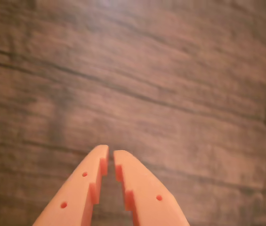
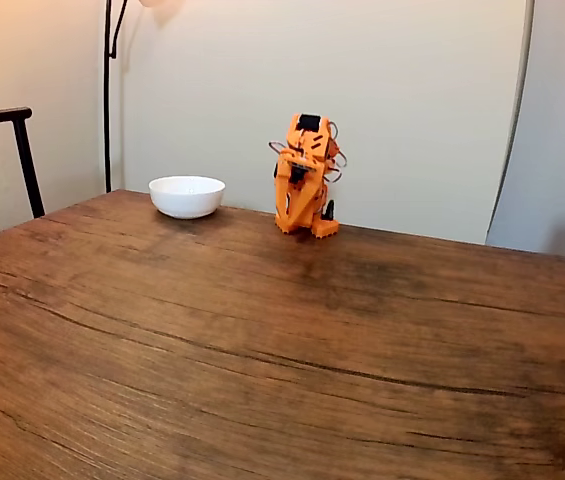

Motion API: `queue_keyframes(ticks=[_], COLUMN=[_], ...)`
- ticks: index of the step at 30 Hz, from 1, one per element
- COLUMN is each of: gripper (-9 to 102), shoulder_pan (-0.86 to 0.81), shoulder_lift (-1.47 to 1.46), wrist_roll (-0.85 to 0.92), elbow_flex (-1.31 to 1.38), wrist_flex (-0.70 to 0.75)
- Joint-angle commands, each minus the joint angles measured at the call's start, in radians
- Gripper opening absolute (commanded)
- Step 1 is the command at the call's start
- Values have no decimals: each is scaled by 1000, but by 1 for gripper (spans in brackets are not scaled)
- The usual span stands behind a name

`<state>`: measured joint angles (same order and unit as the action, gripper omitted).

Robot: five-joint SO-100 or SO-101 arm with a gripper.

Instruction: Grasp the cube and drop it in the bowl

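Your gripper (image 1: 110,151) enters the wrist view from the bottom edge, its two orange fingers (image 1: 83,186) drawn almost together with only a thin slit between the tips and nothing held in them. Past the tips there is only bare wooden table (image 1: 170,70), blurred and dark-grained. In the fixed view the arm (image 2: 305,175) sits folded up at the far side of the table, against the pale wall, and the gripper cannot be made out separately there. Take the arm as your landmark: the bowl (image 2: 187,195) stands just to its left in that view, on the same far strip of table, near it but not touching. A dark chair (image 2: 2,160) shows beyond the bowl at the left edge. The cube is the trouble: you cannot find it on the wood in front of the arm, nor ahead of the fingers, and whether it lies behind the arm, inside the bowl's rim line, or out of frame cannot be told. So the direction from gripper to cube, which your next move depends on, is unknown; judge that you must locate it first and spread the fingers before any approach.
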<state>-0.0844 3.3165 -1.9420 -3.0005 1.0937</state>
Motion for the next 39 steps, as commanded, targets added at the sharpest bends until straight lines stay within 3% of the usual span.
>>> queue_keyframes(ticks=[1,8,21,39], gripper=[-1,-1,-1,-1], shoulder_pan=[31,57,44,-15], shoulder_lift=[8,8,-5,-5], wrist_roll=[11,12,9,9], elbow_flex=[-35,-110,-110,-110], wrist_flex=[-77,-164,-152,81])
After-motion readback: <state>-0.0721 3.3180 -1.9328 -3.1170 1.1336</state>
